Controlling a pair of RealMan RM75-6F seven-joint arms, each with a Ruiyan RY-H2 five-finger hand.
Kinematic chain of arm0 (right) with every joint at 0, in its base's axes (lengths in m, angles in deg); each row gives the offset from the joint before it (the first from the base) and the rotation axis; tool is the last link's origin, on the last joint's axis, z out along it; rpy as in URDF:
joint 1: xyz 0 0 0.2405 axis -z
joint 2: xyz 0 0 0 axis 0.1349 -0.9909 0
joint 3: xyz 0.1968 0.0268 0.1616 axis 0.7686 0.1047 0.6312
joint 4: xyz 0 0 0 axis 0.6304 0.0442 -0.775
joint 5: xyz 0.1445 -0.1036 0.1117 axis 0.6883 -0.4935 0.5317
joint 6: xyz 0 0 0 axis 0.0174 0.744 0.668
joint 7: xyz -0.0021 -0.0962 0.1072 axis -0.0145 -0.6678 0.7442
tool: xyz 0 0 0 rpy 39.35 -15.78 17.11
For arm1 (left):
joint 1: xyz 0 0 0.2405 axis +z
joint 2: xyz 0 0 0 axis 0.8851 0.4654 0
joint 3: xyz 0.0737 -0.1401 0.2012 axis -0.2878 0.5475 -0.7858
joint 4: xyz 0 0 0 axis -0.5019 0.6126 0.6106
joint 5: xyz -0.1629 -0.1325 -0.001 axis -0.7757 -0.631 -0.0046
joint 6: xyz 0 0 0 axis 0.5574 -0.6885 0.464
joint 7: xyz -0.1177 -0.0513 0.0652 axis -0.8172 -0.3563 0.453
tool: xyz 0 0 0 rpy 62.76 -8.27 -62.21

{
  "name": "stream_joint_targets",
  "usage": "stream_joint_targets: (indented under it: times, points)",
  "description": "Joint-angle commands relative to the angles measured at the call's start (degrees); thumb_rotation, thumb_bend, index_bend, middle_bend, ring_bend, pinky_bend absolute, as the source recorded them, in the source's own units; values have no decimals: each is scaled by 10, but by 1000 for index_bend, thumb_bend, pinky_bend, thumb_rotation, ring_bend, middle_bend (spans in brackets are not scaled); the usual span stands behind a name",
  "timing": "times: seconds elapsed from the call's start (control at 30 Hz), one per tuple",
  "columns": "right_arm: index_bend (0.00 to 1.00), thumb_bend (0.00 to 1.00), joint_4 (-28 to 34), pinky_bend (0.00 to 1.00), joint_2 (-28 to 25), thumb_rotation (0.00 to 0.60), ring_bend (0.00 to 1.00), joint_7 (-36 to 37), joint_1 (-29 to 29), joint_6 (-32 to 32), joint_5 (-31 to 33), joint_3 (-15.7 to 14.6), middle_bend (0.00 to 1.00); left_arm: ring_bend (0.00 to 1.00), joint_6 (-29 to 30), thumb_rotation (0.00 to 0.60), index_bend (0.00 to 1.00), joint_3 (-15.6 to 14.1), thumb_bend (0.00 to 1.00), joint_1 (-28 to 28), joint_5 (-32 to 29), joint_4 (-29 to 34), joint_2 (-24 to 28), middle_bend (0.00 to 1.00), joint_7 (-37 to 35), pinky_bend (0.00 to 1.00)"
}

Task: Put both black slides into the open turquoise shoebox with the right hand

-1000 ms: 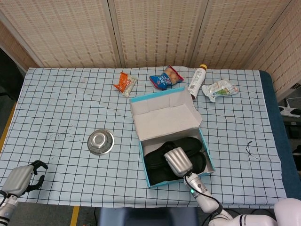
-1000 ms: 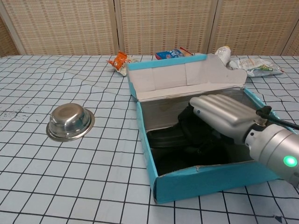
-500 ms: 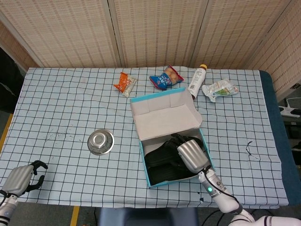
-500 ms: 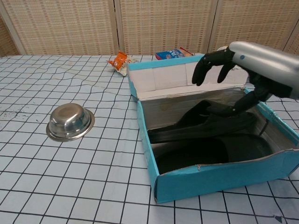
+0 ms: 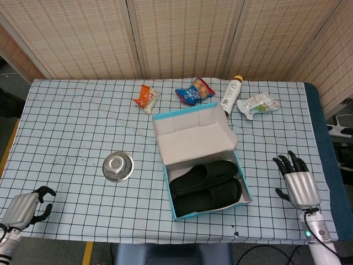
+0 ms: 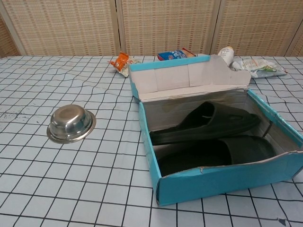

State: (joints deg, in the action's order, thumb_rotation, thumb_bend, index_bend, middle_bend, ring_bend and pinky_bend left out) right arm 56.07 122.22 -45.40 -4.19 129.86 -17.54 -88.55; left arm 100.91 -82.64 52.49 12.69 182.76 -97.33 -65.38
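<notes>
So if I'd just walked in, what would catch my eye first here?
Probably the turquoise shoebox in the middle of the checked table, lid flipped back, with two black slides lying side by side inside. Next, the silvery right hand to the box's right, fingers spread and holding nothing.

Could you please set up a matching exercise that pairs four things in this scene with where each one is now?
Things:
1. black slides
2. steel bowl
3. right hand
4. orange snack packet

Places:
A. on the cloth, left of the turquoise shoebox
B. by the table's far edge, beyond the box's raised lid
C. side by side inside the shoebox
D. over the table's right side, clear of the box, fingers apart and holding nothing

Pairs: 1-C, 2-A, 3-D, 4-B
</notes>
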Motion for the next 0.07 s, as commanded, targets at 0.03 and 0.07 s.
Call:
stream_joint_targets:
  times: [0.03, 0.07]
  points:
    - [122, 28, -30, 127, 7, 600, 0, 26, 19, 21, 4, 12, 94, 444, 7, 600, 360, 0, 499, 2, 5, -2, -3, 289, 4, 549]
    - [121, 28, -38, 126, 11, 600, 0, 34, 22, 26, -2, 13, 94, 445, 9, 600, 360, 1, 499, 3, 5, -1, -3, 289, 3, 549]
